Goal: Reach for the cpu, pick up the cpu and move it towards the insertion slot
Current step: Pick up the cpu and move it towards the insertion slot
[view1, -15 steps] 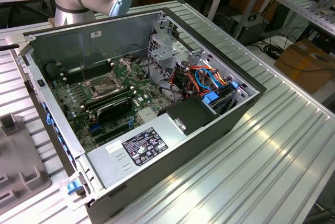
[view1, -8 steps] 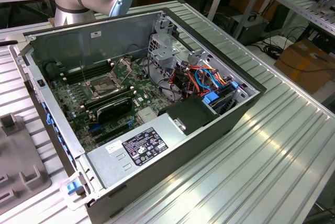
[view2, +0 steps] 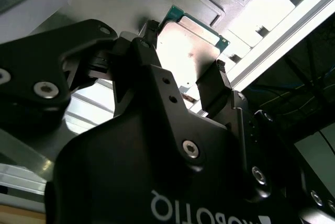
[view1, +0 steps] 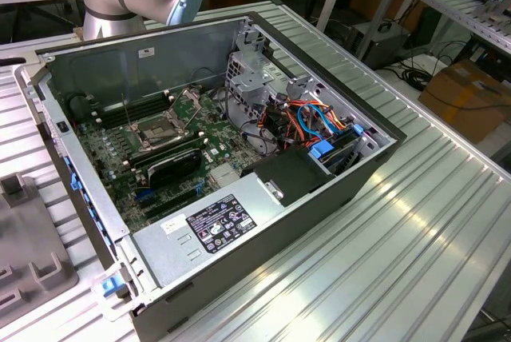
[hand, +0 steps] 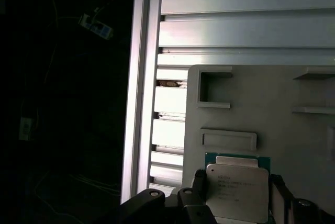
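We see gripper (hand: 238,185) astride cpu (hand: 238,198) above grey tray (hand: 251,109) in both wrist views. Clamped or just close, we cannot tell. Insertion slot (view1: 160,130) sits in open case (view1: 319,190).

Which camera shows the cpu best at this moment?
The first wrist view: the cpu faces the camera squarely, its pale top and green edge plain against a grey tray. In the second wrist view, glare washes out its face and the gripper covers part of it.
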`<state>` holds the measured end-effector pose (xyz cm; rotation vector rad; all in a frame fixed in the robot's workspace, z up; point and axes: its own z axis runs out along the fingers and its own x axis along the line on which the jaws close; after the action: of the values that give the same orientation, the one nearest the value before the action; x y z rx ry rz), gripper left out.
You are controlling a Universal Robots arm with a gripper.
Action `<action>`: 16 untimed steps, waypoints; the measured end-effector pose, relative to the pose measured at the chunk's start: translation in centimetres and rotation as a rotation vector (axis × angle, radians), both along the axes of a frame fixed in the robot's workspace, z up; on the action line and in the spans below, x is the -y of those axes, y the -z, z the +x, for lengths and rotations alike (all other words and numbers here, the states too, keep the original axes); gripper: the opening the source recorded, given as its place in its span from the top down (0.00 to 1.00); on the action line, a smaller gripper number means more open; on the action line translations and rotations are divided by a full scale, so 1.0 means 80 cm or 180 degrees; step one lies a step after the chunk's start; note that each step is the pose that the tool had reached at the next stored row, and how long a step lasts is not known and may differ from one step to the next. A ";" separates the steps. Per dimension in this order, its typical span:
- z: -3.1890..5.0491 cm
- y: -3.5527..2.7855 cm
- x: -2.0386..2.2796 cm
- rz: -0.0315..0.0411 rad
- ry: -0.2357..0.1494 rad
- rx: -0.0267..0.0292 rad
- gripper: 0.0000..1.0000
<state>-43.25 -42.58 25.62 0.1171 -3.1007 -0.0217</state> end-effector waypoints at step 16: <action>0.000 -0.0071 0.0000 0.0000 0.0000 -0.0001 0.45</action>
<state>-43.26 -42.58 26.18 0.1170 -3.1005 -0.0219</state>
